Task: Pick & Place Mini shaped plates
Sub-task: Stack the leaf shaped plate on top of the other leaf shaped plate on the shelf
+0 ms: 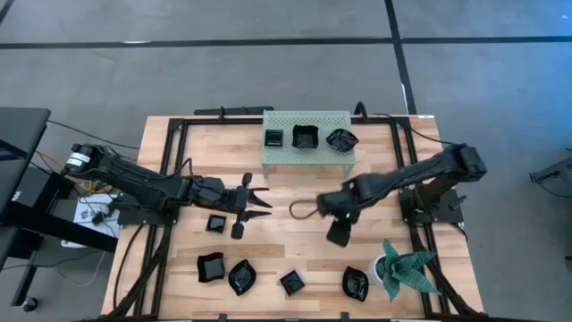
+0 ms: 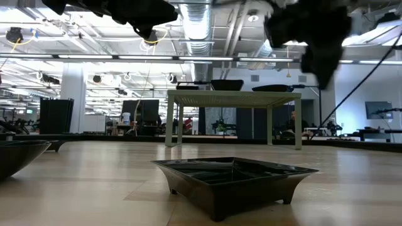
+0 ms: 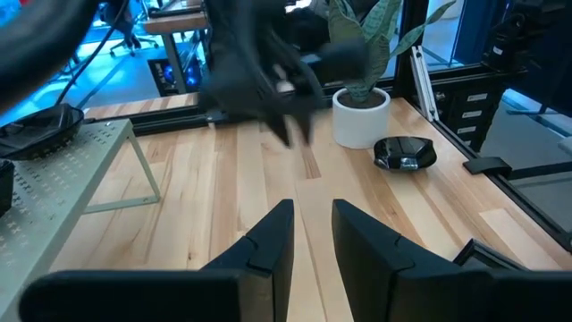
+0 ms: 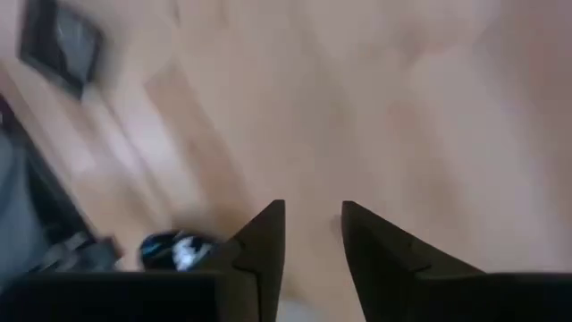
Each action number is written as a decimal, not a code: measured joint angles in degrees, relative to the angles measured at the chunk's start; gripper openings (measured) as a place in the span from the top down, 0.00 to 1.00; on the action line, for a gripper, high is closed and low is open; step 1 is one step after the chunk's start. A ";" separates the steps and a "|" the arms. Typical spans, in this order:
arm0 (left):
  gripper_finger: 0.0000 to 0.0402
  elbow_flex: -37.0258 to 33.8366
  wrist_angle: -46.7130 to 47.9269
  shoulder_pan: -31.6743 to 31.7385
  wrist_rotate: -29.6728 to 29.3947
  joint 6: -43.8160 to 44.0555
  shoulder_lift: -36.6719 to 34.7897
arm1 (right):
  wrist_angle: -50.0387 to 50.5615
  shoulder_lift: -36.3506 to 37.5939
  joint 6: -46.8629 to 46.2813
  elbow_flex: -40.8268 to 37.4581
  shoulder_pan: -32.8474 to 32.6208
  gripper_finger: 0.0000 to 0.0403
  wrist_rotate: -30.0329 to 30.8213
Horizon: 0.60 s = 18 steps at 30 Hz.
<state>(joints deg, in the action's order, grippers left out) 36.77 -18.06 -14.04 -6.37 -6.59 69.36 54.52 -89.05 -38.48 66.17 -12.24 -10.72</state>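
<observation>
the left gripper (image 1: pixel 261 202) hangs over the middle of the wooden counter (image 1: pixel 304 255), its two fingers (image 3: pixel 268 246) parted by a narrow gap with nothing between them. the right gripper (image 1: pixel 340 224) sits close by, facing it from the other side and a little above the bare wood; its fingers (image 4: pixel 264 237) also stand slightly apart, and no dish is caught between them.

the mini shaped plates are in two groups. three rest on the pale green perforated stand (image 1: pixel 307 154) at the counter's far edge: a small square one (image 1: pixel 273 138), a deeper square one (image 1: pixel 306 138) and a scalloped one (image 1: pixel 340 139). the others lie on the counter itself: a small square plate (image 1: pixel 216 223) just below the left gripper, and a row along the near edge made of a square plate (image 1: pixel 211 266), a leaf-shaped one (image 1: pixel 241 276), a little square one (image 1: pixel 292 283) and another leaf-shaped one (image 1: pixel 356 283).

a green spiky plant in a white pot (image 1: pixel 400 268) stands at the near right corner, beside the last leaf-shaped plate.
</observation>
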 joint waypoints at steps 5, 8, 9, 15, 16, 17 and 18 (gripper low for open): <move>0.80 0.00 0.00 0.00 0.01 -0.01 0.00 | -0.95 -8.69 -6.05 -0.02 -3.03 0.72 -10.54; 0.80 0.00 0.00 0.00 0.02 -0.17 0.00 | -1.27 -13.27 -8.70 -0.02 -4.49 0.72 -15.38; 0.80 0.00 0.00 0.00 0.02 -0.17 0.00 | -1.43 -14.65 -9.97 -0.02 -4.98 0.72 -16.90; 0.80 0.00 -0.02 0.00 0.02 -0.50 0.00 | -1.33 -20.61 -14.45 -0.02 -8.16 0.72 -24.35; 0.80 0.00 -0.02 0.00 0.01 -0.80 0.00 | -1.32 -21.14 -14.96 -0.02 -8.77 0.72 -25.29; 0.80 0.00 -0.02 0.00 0.00 -0.91 0.00 | -1.33 -21.56 -15.51 -0.02 -9.32 0.72 -25.84; 0.80 0.00 -0.04 0.00 0.02 -0.92 0.00 | -1.36 -21.92 -15.75 -0.02 -9.89 0.72 -26.32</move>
<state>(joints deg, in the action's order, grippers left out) 36.77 -18.11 -14.04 -6.35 -7.51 69.36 53.17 -110.97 -54.24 66.15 -22.12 -37.04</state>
